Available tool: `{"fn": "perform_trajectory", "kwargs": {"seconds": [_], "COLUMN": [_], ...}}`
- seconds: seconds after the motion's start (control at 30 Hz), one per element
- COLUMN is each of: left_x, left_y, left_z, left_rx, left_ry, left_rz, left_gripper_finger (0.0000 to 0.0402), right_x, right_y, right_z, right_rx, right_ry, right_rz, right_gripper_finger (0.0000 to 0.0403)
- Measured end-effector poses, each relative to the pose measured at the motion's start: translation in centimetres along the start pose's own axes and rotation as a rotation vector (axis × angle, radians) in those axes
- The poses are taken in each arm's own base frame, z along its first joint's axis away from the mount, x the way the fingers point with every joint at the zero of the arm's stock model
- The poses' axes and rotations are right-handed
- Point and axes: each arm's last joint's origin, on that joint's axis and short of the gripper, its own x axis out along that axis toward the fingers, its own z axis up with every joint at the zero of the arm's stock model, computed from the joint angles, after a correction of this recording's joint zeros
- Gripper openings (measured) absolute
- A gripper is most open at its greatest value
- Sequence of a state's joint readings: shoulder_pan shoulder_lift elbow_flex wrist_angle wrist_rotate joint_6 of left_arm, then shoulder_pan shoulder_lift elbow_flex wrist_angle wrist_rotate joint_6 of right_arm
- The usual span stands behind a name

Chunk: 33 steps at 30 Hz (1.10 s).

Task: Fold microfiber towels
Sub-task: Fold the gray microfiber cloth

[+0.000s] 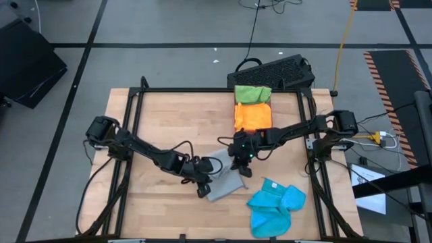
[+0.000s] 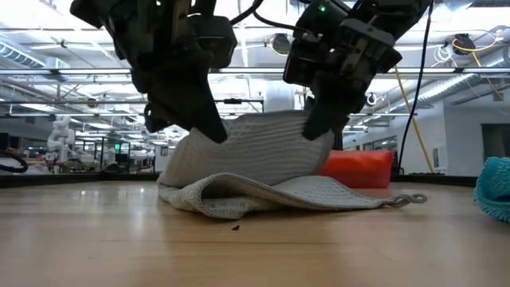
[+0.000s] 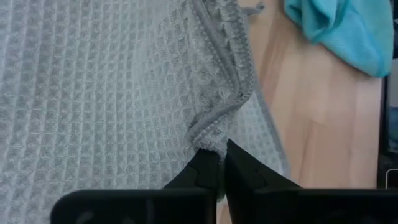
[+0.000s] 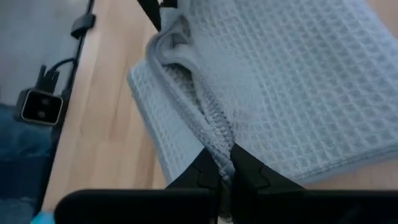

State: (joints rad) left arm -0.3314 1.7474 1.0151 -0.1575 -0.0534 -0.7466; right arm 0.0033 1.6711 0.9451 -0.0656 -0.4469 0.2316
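Grey towel point(image 1: 226, 181) mid-fold – left gripper point(image 3: 222, 163) and right gripper point(image 4: 225, 163) each pinch a corner, lifted edge between them, next lay it flat.

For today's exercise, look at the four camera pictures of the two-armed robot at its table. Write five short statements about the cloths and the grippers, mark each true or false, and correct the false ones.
1. Both grippers pinch the grey towel. True: the left gripper and the right gripper each have their jaws shut on its hem.
2. The grey towel lies flat on the table. False: one layer is lifted above the part resting on the wood.
3. The blue towel is neatly folded. False: it lies crumpled near the table's front right corner.
4. The green towel touches the orange towel. True.
5. The left gripper holds the blue towel. False: it holds the grey one.
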Motion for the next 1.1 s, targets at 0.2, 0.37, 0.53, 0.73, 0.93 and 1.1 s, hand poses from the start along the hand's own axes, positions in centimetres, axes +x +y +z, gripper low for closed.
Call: {"fn": "perform_trajectory", "kwargs": {"seconds": [0.2, 0.37, 0.53, 0.73, 0.93, 1.1], "left_x": [0.0, 0.2, 0.9, 1.3, 1.4, 1.3], "left_y": [-0.5, -0.8, -1.0, -1.1, -1.3, -1.8], "left_z": [-0.4, -0.3, -0.3, -0.6, -1.0, -1.2], "left_rx": [0.011, 0.019, 0.017, -0.016, -0.022, -0.034], "left_ry": [-0.002, -0.02, -0.034, -0.015, 0.014, 0.053], "left_rz": [-0.012, -0.038, -0.066, -0.08, -0.097, -0.158], "left_gripper_finger": [0.001, 0.001, 0.0042, 0.0052, 0.0053, 0.007], "right_x": [0.4, 0.7, 0.8, 1.1, 1.4, 1.4], "right_y": [0.8, 1.4, 1.7, 1.7, 1.8, 1.9], "right_z": [-0.3, -0.6, -0.8, -1.7, -2.6, -2.7], "right_rx": [-0.066, -0.1, -0.122, -0.107, -0.076, -0.054], "right_ry": [0.02, 0.038, 0.044, 0.074, 0.075, 0.09], "right_rz": [-0.011, -0.005, 0.003, 0.012, 0.109, 0.15], "right_gripper_finger": [0.0006, 0.0006, 0.0016, 0.0062, 0.012, 0.0149]}}
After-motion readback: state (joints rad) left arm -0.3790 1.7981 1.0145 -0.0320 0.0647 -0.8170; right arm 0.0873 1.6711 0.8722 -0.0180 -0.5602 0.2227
